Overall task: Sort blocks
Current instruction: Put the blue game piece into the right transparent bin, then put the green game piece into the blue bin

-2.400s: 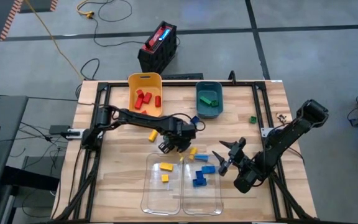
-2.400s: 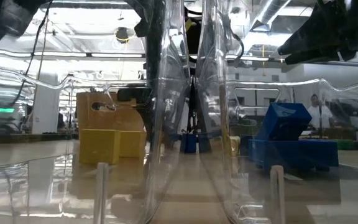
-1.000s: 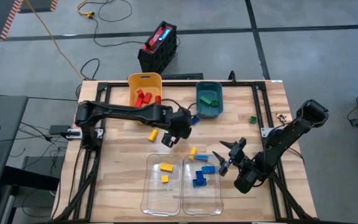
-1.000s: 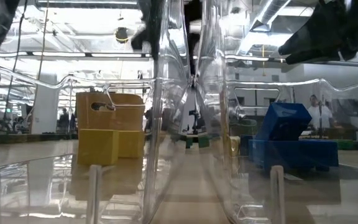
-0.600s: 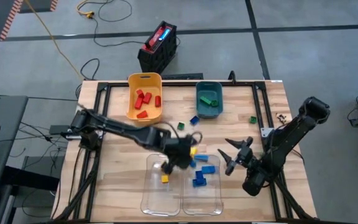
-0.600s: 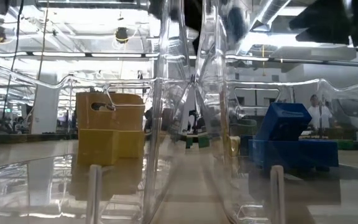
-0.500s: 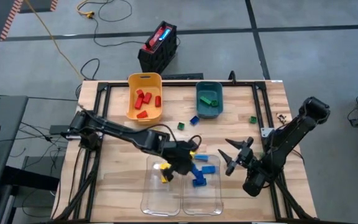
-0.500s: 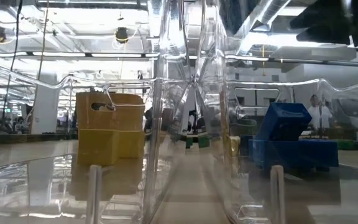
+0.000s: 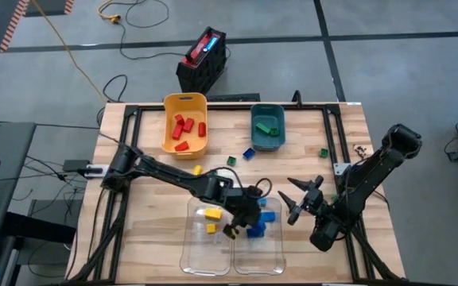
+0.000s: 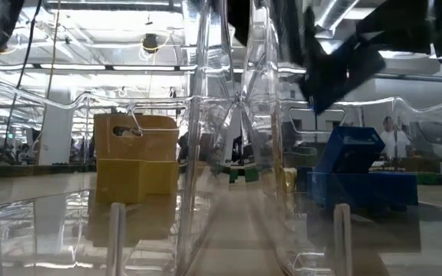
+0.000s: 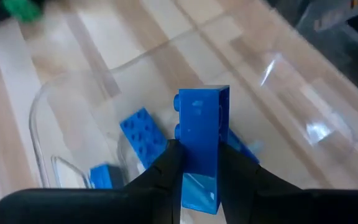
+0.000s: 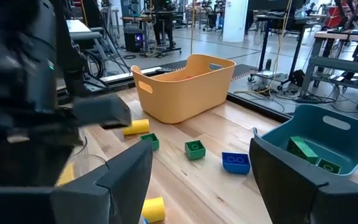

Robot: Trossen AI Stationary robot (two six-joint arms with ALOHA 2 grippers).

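Wooden desk (image 9: pixel 149 199): your left hand (image 11: pixel 196 167) clamps a blue block (image 11: pixel 202 146) over the clear bin (image 9: pixel 273 246) of blues. Lower before releasing. Right hand (image 9: pixel 299 200) waits, fingers apart.

blue block (image 11: pixel 202 149), yellow bin (image 9: pixel 184 104), teal bin (image 9: pixel 267 116).

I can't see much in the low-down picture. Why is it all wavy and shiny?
Low view: the camera looks through the clear bins, whose curved walls bend the room and catch ceiling-light glare. Right wrist view: the left arm is smeared with blur. Left wrist view: the blue block is sharp.
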